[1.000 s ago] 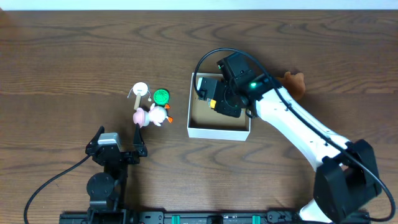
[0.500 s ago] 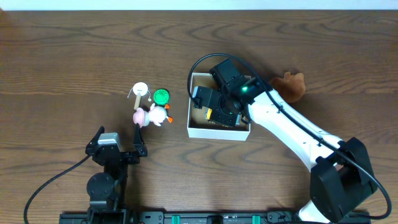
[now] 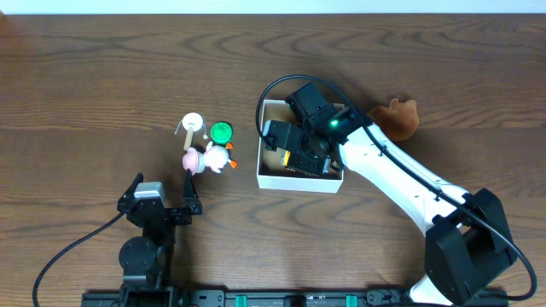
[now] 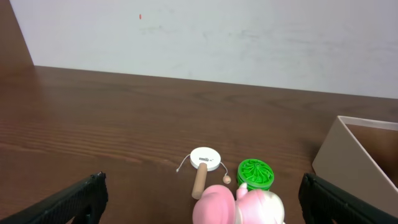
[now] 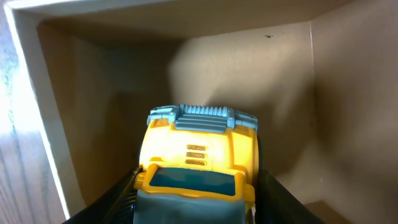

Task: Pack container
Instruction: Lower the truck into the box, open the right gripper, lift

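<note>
The container, a square white-walled box with a tan inside, sits at the table's middle. My right gripper is down inside it, shut on a yellow and blue toy truck. In the right wrist view the truck sits between the fingers, low over the box floor and close to the left wall. My left gripper is open and empty near the front edge. In the left wrist view the container's corner shows at the right.
Left of the container lie a pink and white toy animal, a green round disc and a small white drum on a wooden stick. A brown plush toy lies right of the container, partly behind my right arm.
My right gripper moved left and down into the container with the truck, then nearly stopped. The left arm has not moved.
</note>
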`<state>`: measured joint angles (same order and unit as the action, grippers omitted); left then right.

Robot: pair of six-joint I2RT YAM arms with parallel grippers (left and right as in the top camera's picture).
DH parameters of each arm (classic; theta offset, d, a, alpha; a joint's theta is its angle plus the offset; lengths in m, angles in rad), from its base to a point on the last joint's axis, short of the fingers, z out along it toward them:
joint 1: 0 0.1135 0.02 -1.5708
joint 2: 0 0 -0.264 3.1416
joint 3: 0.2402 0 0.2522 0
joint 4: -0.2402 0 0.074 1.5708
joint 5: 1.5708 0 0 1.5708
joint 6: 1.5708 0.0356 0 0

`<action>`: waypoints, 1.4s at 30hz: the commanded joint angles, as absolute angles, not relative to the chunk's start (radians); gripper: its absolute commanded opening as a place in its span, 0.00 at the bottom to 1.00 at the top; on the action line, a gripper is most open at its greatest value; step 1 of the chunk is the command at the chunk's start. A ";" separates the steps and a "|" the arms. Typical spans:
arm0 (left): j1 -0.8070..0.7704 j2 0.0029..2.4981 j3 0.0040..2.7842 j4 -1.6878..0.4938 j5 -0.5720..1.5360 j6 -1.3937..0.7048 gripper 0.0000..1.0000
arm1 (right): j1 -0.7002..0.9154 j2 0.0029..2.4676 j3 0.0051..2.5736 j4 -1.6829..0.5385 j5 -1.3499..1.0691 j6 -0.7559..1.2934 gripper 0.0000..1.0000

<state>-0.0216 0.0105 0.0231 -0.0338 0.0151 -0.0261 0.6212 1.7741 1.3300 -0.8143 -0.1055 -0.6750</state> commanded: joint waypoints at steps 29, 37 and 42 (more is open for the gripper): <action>-0.017 0.005 0.004 -0.072 -0.012 -0.030 0.98 | 0.577 1.781 1.292 -0.871 -0.133 -0.700 0.24; -0.017 0.005 0.004 -0.072 -0.012 -0.030 0.98 | 0.577 1.781 1.224 -0.801 -0.151 -0.750 0.29; -0.017 0.005 0.004 -0.072 -0.012 -0.030 0.98 | 0.577 1.781 1.222 -0.793 -0.151 -0.749 0.31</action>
<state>-0.0216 0.0101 0.0231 -0.0338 0.0151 -0.0261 0.5816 1.7741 1.2270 -0.7956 -0.1322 -0.7311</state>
